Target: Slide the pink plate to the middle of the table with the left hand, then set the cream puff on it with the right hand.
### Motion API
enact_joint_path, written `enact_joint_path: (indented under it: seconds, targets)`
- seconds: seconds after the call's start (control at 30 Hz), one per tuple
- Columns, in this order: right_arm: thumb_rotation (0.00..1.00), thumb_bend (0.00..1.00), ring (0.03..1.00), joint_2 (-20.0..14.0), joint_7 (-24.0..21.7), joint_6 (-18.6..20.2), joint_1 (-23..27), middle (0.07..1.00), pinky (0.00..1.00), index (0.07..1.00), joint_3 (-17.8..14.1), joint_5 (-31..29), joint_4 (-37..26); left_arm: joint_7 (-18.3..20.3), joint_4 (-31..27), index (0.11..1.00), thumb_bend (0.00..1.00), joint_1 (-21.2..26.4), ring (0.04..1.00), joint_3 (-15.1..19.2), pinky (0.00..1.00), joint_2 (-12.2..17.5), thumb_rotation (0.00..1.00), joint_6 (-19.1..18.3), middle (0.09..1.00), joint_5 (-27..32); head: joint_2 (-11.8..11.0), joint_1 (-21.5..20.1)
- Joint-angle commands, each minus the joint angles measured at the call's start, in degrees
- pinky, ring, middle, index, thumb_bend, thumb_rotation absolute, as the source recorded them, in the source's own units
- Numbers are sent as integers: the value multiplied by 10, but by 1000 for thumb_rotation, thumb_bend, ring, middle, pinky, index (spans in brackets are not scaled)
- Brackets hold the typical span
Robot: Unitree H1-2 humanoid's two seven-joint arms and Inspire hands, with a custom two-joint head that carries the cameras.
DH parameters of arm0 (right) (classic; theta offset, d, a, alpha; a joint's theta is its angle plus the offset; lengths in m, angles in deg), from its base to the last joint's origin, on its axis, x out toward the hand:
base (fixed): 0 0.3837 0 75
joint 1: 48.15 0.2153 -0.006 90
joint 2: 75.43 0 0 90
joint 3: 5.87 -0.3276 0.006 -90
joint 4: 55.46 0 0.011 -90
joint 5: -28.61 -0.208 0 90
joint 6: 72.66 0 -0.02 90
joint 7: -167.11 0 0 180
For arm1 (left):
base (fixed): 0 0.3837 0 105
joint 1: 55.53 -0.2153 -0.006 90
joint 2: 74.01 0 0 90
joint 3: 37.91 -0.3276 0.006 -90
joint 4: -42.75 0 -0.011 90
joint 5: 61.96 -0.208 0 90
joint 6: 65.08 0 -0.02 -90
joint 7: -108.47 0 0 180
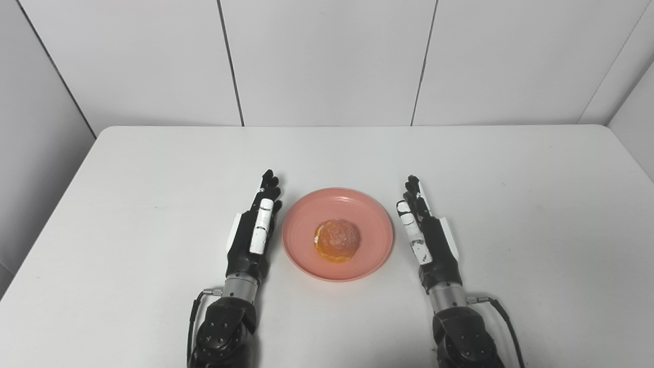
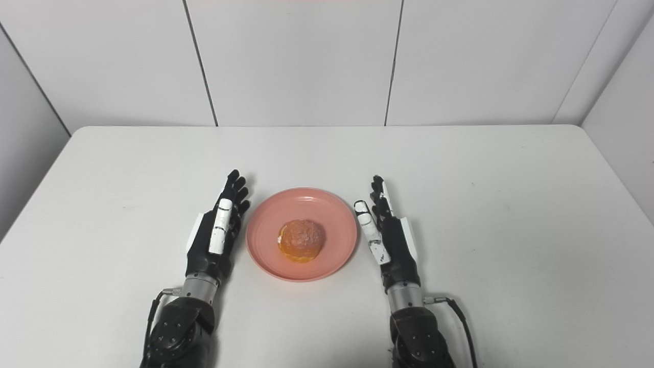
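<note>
Left hand on its edge, fingers straight, holding nothing, parked just beside pink plate at its 9 o'clock. Right hand same deal, fingers out, empty, at plate's 3 o'clock, small gap to rim. Cream puff sits dead centre on plate, golden brown, bit of cream peeking out at its 9 o'clock edge. Plate roughly mid white table, a bit toward near edge. Grey panel wall at 12 o'clock.
</note>
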Motion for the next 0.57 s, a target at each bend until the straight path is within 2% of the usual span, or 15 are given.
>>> enact_joint_path:
  seconds: [0.0,0.23,0.33,0.43,0.53]
  targets:
    - [959,567,1000,8,-9,-27,14,1000,1000,1000,-4,-20,-1,2,2,996,588,-10,1000,0,1000,0,948,7,1000,1,-1,0]
    - [984,585,1000,14,-14,-10,19,1000,1000,1000,-11,-57,1,7,-4,999,594,-13,1000,-7,1000,6,988,0,1000,-4,0,0]
    - [999,597,1000,15,-19,-14,19,1000,1000,1000,-14,-70,4,1,6,990,603,-10,1000,-3,1000,5,946,12,1000,-3,-1,0]
    - [1000,614,1000,16,-23,-24,19,1000,1000,1000,-15,-81,10,2,3,992,610,-11,1000,-5,1000,6,938,5,1000,-4,-1,0]
    - [999,622,1000,16,-24,-27,20,1000,1000,1000,-15,-86,14,8,-5,1000,611,-13,1000,-12,1000,12,993,-5,1000,-9,1,0]
